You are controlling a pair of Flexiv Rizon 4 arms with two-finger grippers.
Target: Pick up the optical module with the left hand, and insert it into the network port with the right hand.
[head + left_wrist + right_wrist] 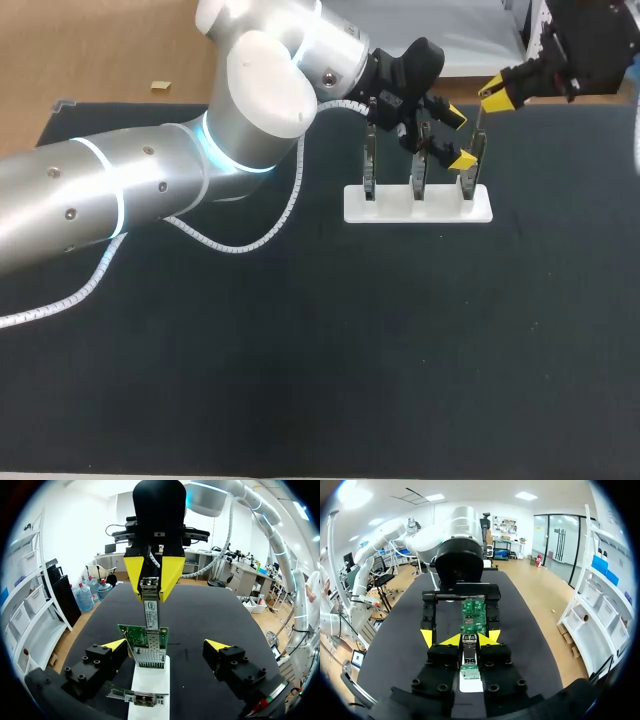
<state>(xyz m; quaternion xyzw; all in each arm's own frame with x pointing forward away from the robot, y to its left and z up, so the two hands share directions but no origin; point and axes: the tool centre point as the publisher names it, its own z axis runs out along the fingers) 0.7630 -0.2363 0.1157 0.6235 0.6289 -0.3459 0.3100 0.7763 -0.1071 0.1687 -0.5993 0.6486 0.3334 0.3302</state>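
My right gripper (495, 97) comes in from the far right and is shut on the optical module (150, 611), a slim metal piece with a white label. The module hangs upright over the rightmost green network card (146, 645), its lower end at the card's metal port (150, 656). I cannot tell how deep it sits. In the right wrist view the module (469, 652) lies between my right gripper's (469, 640) fingers, with the card (473, 614) just ahead. My left gripper (459, 138) stands open, its tips on either side of that card without touching it.
A white stand (418, 205) holds three network cards upright in a row on the black table mat (350, 350). My left arm's big silver links and white cable (250, 240) cover the table's back left. A small tan block (161, 87) lies beyond the mat.
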